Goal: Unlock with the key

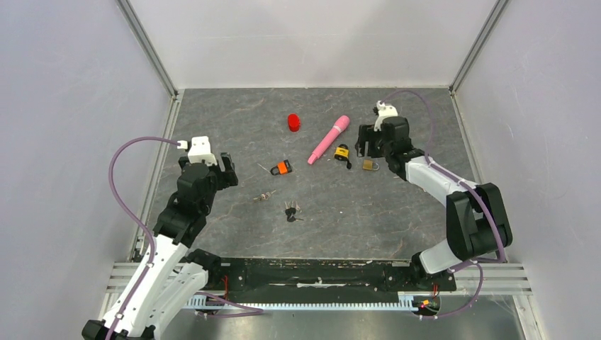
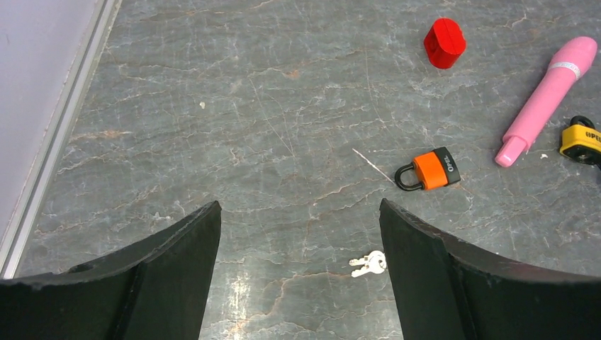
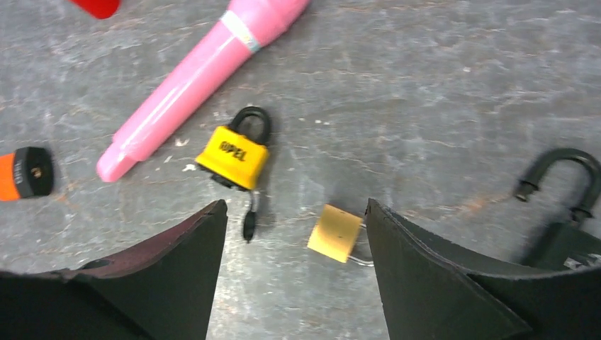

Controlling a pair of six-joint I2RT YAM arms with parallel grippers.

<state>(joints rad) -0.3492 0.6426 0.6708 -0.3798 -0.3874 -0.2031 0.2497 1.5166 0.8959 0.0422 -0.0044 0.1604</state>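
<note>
Top view: grey table boxed by white walls on L, back and R. Most items sit mid-to-back, w/ bare table nearer the bases. L arm leans up from the near-L corner, close to the L wall. The left gripper points to the back, L of the orange padlock, jaws wide, nothing in them. Silver keys and a black key bunch lie btw the arms. R arm is folded at the elbow, forearm reaching back-L. The right gripper is low over the brass padlock, beside the yellow padlock and pink tube. Red cap is further back.

L wrist: fingers spread wide, empty. Silver keys lie near the R finger; orange padlock is ahead, apart. Wall rail is at far L.

R wrist: jaws apart, gripping nothing. Brass padlock lies flat by the R finger. Yellow padlock is ahead w/ a key in its base. A black padlock, shackle open, is far R.
</note>
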